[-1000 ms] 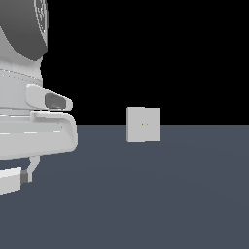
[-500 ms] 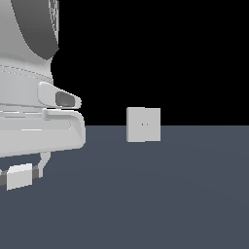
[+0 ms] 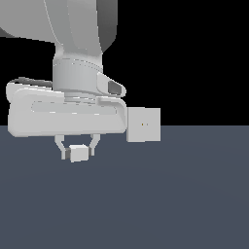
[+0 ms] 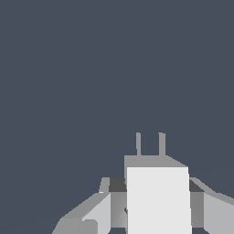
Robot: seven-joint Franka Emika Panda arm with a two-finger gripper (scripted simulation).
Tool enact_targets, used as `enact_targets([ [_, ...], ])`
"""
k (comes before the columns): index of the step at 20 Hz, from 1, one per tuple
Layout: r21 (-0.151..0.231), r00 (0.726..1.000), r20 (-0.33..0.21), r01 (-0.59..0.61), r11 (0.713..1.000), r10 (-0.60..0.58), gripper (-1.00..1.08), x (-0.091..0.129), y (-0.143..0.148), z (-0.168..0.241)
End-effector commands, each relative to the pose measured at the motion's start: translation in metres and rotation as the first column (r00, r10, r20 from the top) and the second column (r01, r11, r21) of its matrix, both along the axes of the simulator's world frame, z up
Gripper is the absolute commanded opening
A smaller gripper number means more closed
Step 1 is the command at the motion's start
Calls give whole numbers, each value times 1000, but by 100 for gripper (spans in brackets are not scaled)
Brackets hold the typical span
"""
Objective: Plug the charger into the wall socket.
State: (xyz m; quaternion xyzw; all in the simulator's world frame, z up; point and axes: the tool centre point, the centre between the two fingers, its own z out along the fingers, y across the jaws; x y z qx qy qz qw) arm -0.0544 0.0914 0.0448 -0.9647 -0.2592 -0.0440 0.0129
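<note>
The charger [image 3: 78, 153] is a small off-white block held between the two fingers of my gripper [image 3: 77, 151], which is shut on it, hanging above the dark floor. In the wrist view the charger [image 4: 157, 196] shows two thin prongs pointing away from the camera, with a finger [image 4: 96, 211] on each side. The wall socket [image 3: 143, 125] is an upright light-grey square plate with two tiny dots, standing further back, toward the exterior view's right of the gripper. The socket is not in the wrist view.
The large white hand and arm [image 3: 68, 114] fill the upper part of the exterior view's left, their edge overlapping the socket's side. The dark grey floor [image 3: 185, 204] spreads across the lower half of that view.
The arm has swung toward the exterior view's right, carrying the charger with it, so the gripper now hangs much nearer the socket in the picture. The socket has stayed put.
</note>
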Motion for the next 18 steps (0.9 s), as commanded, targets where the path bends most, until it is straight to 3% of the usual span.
enact_targets([
  [1,1,999,1,54,999,-54,-100,14,-35,12],
  [10,0,977,1,215,977,-215,-100,46,-142,47],
  [14,-1,968,1,253,968,-253,-100,52,-168,55],
  [18,-1,965,1,264,965,-264,-100,53,-175,57],
])
